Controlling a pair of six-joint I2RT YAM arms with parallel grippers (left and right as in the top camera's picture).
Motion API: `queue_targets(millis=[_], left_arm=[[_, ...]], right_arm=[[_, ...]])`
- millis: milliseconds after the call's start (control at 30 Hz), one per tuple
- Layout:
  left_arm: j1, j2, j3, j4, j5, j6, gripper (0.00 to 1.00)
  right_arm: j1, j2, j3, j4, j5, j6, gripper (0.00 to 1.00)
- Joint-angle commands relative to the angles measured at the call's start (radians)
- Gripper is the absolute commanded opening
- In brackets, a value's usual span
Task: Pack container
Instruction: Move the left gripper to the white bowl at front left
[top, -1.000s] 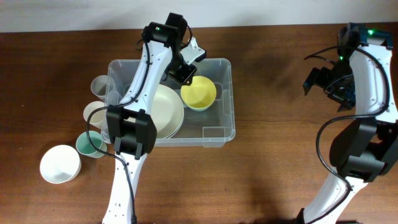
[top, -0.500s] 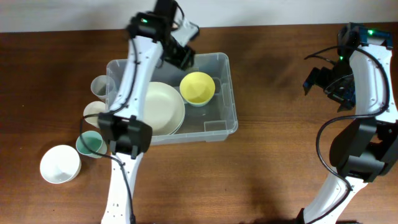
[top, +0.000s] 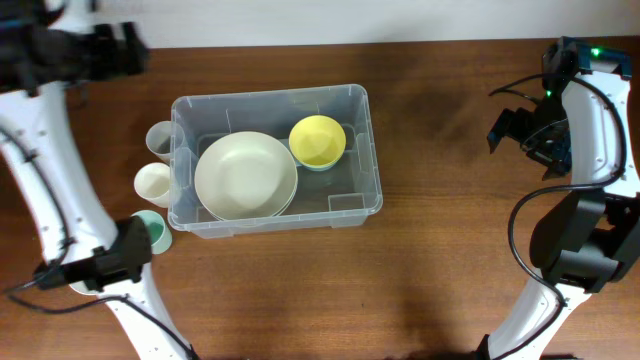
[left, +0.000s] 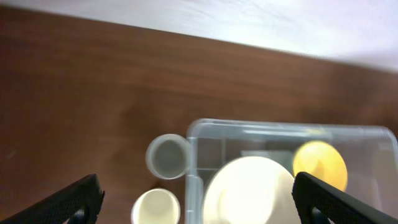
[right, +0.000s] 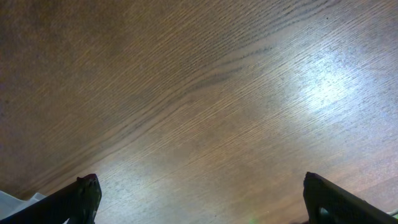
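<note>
The container (top: 270, 96), a large clear bin, stands mid-table. It holds a big cream bowl (top: 245, 177) and a yellow bowl (top: 318, 141). My left gripper (top: 128, 50) is blurred at the table's back left corner, away from the bin, open and empty. In the left wrist view that gripper (left: 199, 200) looks down on the container (left: 280, 129), the cream bowl (left: 249, 190) and the yellow bowl (left: 319, 163). My right gripper (top: 510, 125) hangs at the far right, open. The right wrist view shows it (right: 202, 199) over bare wood.
Left of the bin stand a grey cup (top: 160, 138), a cream cup (top: 153, 184) and a green cup (top: 154, 230), the last partly under my left arm's base. The grey cup (left: 168, 155) and cream cup (left: 155, 207) also appear below my left wrist.
My left gripper opened, let go of the yellow bowl in the container, and swung from over the bin's back edge to the back left corner. The right arm stayed still.
</note>
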Motion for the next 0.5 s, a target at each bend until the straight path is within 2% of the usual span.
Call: queue_targets(millis=[0,167,300,467], left_arm=[[0.09,-0.021,0.006,-0.004,0.005,-0.112,0.99],[0.188,-0.055,-0.091,-0.004,-0.006,-0.279,0.99],[0.259,-0.134,-0.289,-0.004,-0.187,-0.454,1.0],[0.359,-0.267,-0.619,-0.004,-0.217,-0.586,1.0]], right_arm=[[-0.003,-0.008,-0.004,0.0,-0.002,0.001,0.99],[-0.003,-0.008,-0.004,0.0,-0.001,0.001,0.99],[-0.003,-0.008,-0.004,0.0,-0.002,0.001,0.99],[-0.003,-0.008,-0.004,0.0,-0.002,0.001,0.99]])
